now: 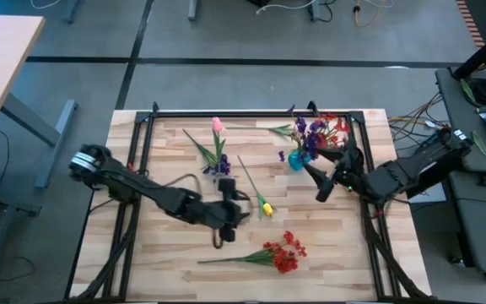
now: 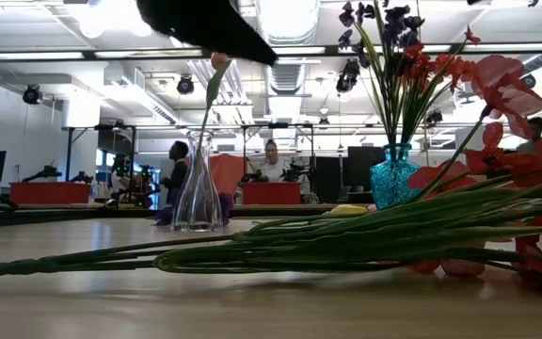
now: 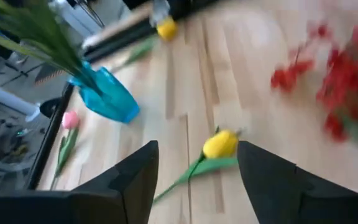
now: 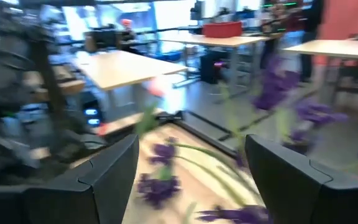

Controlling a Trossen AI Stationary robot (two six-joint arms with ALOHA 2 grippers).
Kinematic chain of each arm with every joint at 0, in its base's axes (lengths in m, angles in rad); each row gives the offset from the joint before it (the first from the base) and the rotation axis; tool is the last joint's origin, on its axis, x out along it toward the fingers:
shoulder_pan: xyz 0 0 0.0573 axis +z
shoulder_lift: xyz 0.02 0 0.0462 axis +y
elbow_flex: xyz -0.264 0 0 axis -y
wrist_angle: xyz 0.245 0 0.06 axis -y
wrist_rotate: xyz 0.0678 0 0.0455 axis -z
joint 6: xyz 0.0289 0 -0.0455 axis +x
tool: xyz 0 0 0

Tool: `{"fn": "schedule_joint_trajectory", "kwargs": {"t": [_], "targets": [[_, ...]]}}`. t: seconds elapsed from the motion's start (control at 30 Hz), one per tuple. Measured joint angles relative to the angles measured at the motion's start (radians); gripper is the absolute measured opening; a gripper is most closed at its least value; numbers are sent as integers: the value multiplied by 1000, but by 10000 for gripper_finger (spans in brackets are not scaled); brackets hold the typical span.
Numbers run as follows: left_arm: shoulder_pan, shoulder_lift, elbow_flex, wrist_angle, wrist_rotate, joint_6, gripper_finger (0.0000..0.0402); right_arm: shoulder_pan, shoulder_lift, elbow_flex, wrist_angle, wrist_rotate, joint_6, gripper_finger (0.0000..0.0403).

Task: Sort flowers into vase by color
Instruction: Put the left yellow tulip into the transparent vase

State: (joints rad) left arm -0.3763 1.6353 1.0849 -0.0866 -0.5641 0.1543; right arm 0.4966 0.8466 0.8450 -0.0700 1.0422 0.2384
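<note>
My left gripper (image 1: 241, 208) (image 3: 197, 152) is open at the table's middle. Its fingers are above a yellow tulip bud (image 3: 220, 144) (image 1: 266, 207) without touching it. This tulip lies flat, with its green stem running toward the far edge. A red spray (image 1: 282, 252) lies near the front edge. A blue vase (image 1: 298, 159) (image 2: 393, 174) holds purple and red sprays. A clear vase (image 2: 199, 188) holds a pink tulip (image 1: 217, 124), and a purple spray (image 1: 218, 166) lies beside it. My right gripper (image 1: 320, 187) (image 4: 191, 146) is open next to the blue vase.
A black frame rail (image 1: 251, 112) runs around the tabletop. Another green stem (image 1: 268, 129) lies by the far rail. A pink bud (image 3: 70, 119) shows beside the blue vase in the left wrist view. People sit at desks (image 2: 271, 169) in the room behind.
</note>
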Motion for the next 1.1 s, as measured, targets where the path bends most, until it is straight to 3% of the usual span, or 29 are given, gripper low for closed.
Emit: {"fn": "schedule_joint_trajectory", "kwargs": {"t": [0.2, 0.43, 0.87, 1.1], "targets": [[45, 172, 132, -168, 0, 78, 221, 83, 11, 48, -8, -4, -14, 285], [126, 292, 179, -167, 69, 193, 226, 134, 43, 66, -22, -3, -8, 281], [220, 392, 181, -67, 85, 319, 221, 137, 67, 67, -23, -4, 5, 283], [263, 410, 181, -66, 166, 327, 201, 136, 67, 67, -23, -4, 6, 283]]}}
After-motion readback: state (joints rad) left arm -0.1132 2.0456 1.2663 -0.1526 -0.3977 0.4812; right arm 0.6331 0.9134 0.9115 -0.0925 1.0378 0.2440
